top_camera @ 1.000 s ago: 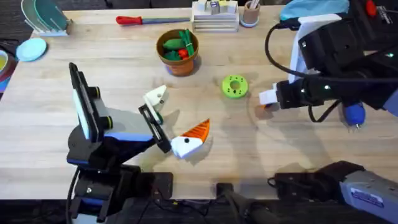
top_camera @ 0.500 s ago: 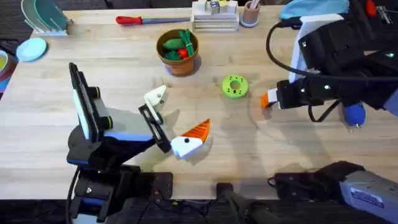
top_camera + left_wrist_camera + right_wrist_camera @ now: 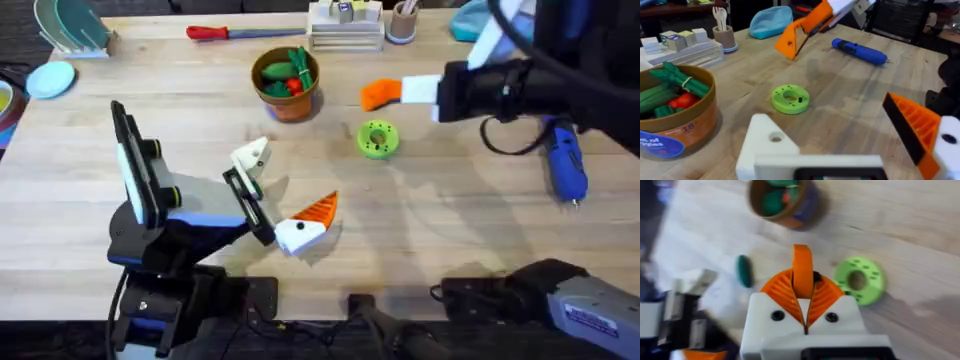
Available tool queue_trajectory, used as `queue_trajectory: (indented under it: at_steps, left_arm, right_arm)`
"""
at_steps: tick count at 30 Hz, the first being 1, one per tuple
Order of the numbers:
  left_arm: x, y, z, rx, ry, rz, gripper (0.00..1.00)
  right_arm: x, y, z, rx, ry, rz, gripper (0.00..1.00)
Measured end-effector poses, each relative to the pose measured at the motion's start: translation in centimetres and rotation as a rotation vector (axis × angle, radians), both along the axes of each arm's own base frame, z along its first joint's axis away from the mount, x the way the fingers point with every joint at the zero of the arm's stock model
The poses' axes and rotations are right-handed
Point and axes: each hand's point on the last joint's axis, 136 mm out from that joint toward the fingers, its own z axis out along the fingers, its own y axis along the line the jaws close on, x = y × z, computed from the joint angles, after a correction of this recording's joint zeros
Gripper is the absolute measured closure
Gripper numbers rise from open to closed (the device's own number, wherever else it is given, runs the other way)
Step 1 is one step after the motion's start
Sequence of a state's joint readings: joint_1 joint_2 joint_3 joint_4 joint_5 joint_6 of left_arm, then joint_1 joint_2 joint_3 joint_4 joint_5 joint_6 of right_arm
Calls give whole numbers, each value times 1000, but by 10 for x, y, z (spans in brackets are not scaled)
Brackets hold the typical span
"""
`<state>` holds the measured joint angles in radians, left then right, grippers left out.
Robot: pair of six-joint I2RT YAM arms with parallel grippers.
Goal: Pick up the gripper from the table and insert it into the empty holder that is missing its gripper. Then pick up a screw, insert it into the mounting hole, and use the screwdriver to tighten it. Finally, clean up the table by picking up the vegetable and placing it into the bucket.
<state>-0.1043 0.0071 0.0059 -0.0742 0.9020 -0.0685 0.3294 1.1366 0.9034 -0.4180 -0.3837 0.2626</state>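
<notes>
My right gripper (image 3: pixel 398 92) is shut on the gripper (image 3: pixel 372 94), a small orange ribbed wedge, and holds it above the table behind the green disc. The right wrist view shows the wedge (image 3: pixel 801 265) upright between my white fingers (image 3: pixel 774 315). The left gripper (image 3: pixel 280 195) stands open: its bare white holder (image 3: pixel 252 157) faces a finger with an orange pad (image 3: pixel 318 210). The blue screwdriver (image 3: pixel 563 165) lies at the right. A dark green vegetable (image 3: pixel 743 271) lies on the wood near the bucket (image 3: pixel 287 82).
A lime-green ring disc (image 3: pixel 377 138) lies mid-table. Along the back edge are a red-handled tool (image 3: pixel 225 32), stacked blocks (image 3: pixel 345 25), a tan cup (image 3: pixel 402 20) and a blue pouch (image 3: pixel 771 20). Dishes (image 3: pixel 60 40) sit at the back left.
The right gripper lifted the orange wedge off the table and carried it back and leftward, past the green disc. The blue screwdriver is now uncovered. The left arm has not moved.
</notes>
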Motion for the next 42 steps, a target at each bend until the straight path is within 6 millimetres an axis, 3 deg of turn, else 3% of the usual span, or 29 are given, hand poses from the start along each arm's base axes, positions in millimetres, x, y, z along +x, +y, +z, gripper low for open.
queue_trajectory:
  at_steps: [6,12,19,26,32,42]
  left_arm:
    - [0,0,0,0,0,0,8]
    - [0,0,0,0,0,0,8]
    - [0,0,0,0,1,0,8]
    - [0,0,0,0,1,0,8]
    - [0,0,0,0,0,1,8]
    - [4,3,0,-8,15,30,8]
  right_arm:
    - [-5,43,-2,242,163,140,990]
    - [-16,73,-10,430,367,266,991]
    - [-40,95,-24,508,565,374,992]
    - [-58,122,-22,526,580,487,992]
    - [-60,134,-14,548,569,515,992]
    - [-60,142,-29,554,653,498,993]
